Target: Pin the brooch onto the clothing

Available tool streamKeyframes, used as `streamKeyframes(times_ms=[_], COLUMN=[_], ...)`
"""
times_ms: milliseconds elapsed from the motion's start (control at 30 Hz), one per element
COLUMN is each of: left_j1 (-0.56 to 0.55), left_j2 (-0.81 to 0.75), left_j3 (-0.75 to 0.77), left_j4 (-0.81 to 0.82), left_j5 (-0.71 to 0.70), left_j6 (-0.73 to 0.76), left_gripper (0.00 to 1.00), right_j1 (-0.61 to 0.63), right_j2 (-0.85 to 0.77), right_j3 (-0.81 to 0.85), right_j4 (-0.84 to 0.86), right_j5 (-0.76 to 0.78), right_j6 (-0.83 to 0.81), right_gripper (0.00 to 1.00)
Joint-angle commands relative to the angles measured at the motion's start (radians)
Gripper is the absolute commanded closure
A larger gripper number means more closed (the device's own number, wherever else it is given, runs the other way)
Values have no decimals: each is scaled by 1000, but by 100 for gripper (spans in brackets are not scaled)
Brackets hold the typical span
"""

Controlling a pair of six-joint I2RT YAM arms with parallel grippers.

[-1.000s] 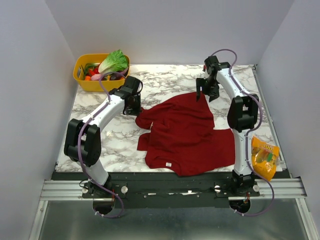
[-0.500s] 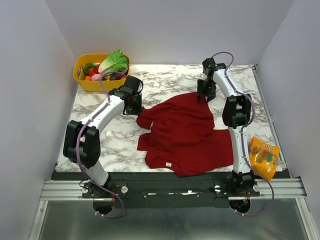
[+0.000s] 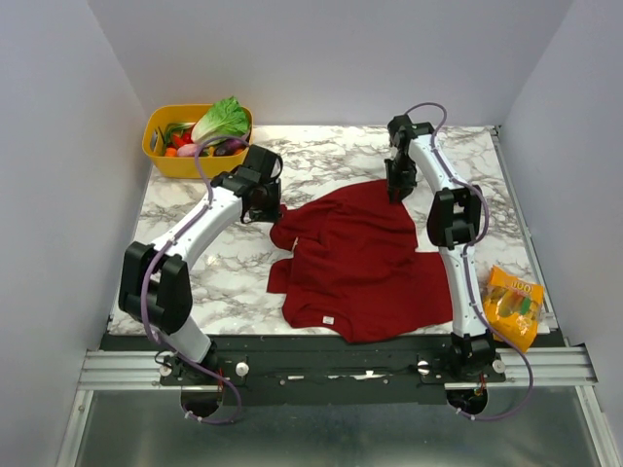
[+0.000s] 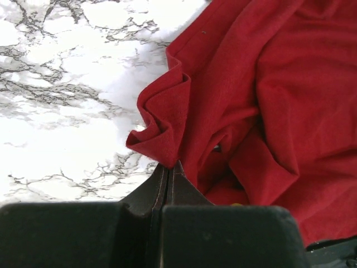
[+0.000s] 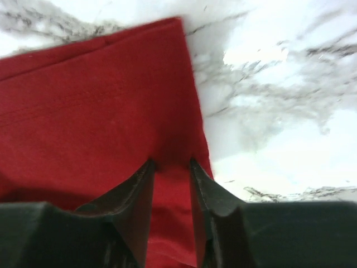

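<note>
The clothing [image 3: 360,258], a dark red T-shirt, lies crumpled on the marble table, its white neck label [image 3: 329,319] near the front edge. My left gripper [image 3: 269,210] is shut on a bunched fold of the shirt's bottom hem; in the left wrist view the fold [image 4: 162,125] rises from the pinched left gripper [image 4: 169,166]. A tiny yellow speck [image 4: 237,204] peeks from the folds, perhaps the brooch, mostly hidden. My right gripper [image 3: 397,190] presses down on the shirt's far edge. In the right wrist view the right gripper [image 5: 171,163] has its jaws apart, with flat red cloth [image 5: 95,95] between them.
A yellow basket [image 3: 159,161] of vegetables stands at the back left corner. An orange-yellow snack bag [image 3: 514,306] lies at the front right edge. Grey walls close in the table on three sides.
My right gripper has come down onto the shirt's far edge, its jaws narrowing. The left gripper has shifted slightly right, still pinching the hem fold.
</note>
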Motion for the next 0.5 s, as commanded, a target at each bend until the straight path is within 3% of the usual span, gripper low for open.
streamKeyframes(times_ms=[0, 233, 467], left_j1=[-10, -17, -17], left_j2=[-84, -156, -205], left_j3=[34, 25, 5], left_j4=[-22, -50, -40], left_j5=[39, 22, -23], left_j6=[-2, -1, 8], left_gripper=[100, 100, 100], right_j1=[22, 29, 29], right_j2=[-7, -30, -163], right_j3=[-44, -104, -199], right_j4=[-56, -70, 51], right_j5=[36, 14, 8], right_j6=[-36, -51, -31], right_gripper=[68, 96, 99])
